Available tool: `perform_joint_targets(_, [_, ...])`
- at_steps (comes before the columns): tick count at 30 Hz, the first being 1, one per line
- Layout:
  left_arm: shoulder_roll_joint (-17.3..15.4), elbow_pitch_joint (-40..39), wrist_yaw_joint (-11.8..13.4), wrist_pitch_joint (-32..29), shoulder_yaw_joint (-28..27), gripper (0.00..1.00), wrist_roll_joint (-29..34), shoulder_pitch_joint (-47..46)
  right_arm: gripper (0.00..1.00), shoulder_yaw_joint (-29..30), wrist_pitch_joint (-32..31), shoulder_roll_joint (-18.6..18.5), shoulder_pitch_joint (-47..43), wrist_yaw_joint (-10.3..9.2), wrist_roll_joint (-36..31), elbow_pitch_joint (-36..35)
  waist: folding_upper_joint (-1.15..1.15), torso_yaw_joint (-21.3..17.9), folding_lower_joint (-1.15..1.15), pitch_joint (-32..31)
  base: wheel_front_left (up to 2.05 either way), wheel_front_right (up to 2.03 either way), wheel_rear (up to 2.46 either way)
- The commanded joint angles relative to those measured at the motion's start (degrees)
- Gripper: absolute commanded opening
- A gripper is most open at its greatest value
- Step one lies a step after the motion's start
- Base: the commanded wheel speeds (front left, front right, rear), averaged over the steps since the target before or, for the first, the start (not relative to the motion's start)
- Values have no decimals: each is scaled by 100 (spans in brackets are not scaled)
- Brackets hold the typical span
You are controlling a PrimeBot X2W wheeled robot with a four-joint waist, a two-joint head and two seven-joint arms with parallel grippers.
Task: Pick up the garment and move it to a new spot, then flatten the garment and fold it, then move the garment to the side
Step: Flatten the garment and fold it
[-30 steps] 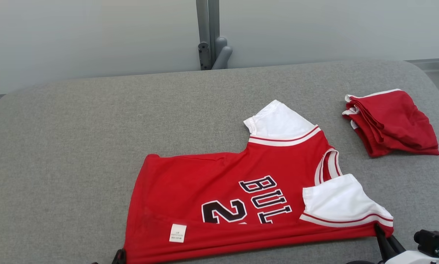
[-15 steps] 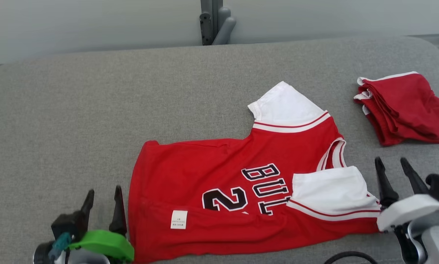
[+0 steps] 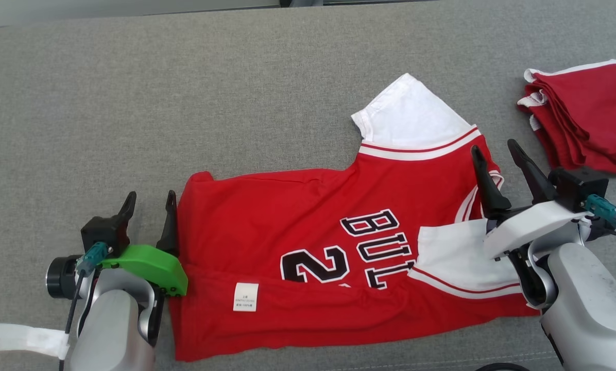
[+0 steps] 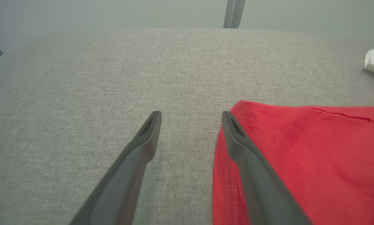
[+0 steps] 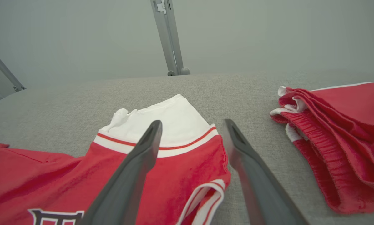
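My left claw (image 3: 151, 196) and right claw (image 3: 494, 147) have just let go and now stand fully open, holding nothing. The jersey (image 3: 313, 221) lies on the grey cushion (image 3: 184, 93), near edge folded over; next fold pending.

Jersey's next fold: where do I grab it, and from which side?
Probably the jersey's far long edge: the near edge already lies folded over, while the far white sleeve sticks out flat and free. Pinch that sleeve with the right claw, the far hem corner with the left claw, coming in nearly level from the near side; both stand open.
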State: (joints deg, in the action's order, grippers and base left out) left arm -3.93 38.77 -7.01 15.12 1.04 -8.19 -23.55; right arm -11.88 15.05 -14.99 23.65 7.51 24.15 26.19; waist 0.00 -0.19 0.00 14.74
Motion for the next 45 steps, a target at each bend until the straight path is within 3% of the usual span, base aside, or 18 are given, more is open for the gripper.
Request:
perform_joint_targets(1, [-32, 66, -8, -1, 27, 100, 37, -126, 100, -23, 14, -4, 57, -5, 36, -8, 0, -37, 0, 100, 0, 0, 0])
perform_joint_targets(22, [-64, 1076, -53, -1, 858, 100, -96, -964, 100, -267, 14, -111, 351, -5, 110, -4, 0, -126, 0, 346, 0, 0, 0])
perform_joint_targets(23, [-71, 1094, -53, -1, 891, 80, -103, -991, 100, -286, 14, -121, 376, -5, 113, 2, 0, -124, 0, 354, 0, 0, 0])
perform_joint_targets(24, [-78, 1115, -53, -1, 915, 46, -125, -1016, 100, -313, 14, -134, 401, -5, 112, 14, 0, -121, 0, 361, 0, 0, 0])
perform_joint_targets(25, [-78, 1115, -53, -1, 915, 46, -125, -1016, 100, -313, 14, -134, 401, -5, 112, 14, 0, -121, 0, 361, 0, 0, 0])
perform_joint_targets(26, [-84, 1131, -53, -1, 933, 31, -132, -1042, 100, -338, 14, -150, 429, -5, 119, 30, 0, -117, 0, 369, 0, 0, 0])
perform_joint_targets(27, [-88, 1146, -53, -1, 945, 6, -135, -1061, 100, -372, 14, -165, 464, -5, 134, 50, 0, -111, 0, 377, 0, 0, 0])
perform_joint_targets(28, [-88, 1158, -52, -1, 966, 0, -141, -1076, 100, -411, 14, -185, 509, -5, 153, 77, 0, -102, 0, 384, 0, 0, 0])
perform_joint_targets(37, [-48, 1136, -24, -2, 1086, 0, -296, -1212, 100, -891, -136, -560, 1314, -5, 433, 555, 0, 196, 0, 439, 0, 0, 0])
perform_joint_targets(45, [52, 437, 61, -2, 961, 0, -260, -1033, 100, -1558, -1242, -911, 2577, -5, 680, 1376, 0, 690, 0, 689, 0, 0, 0])
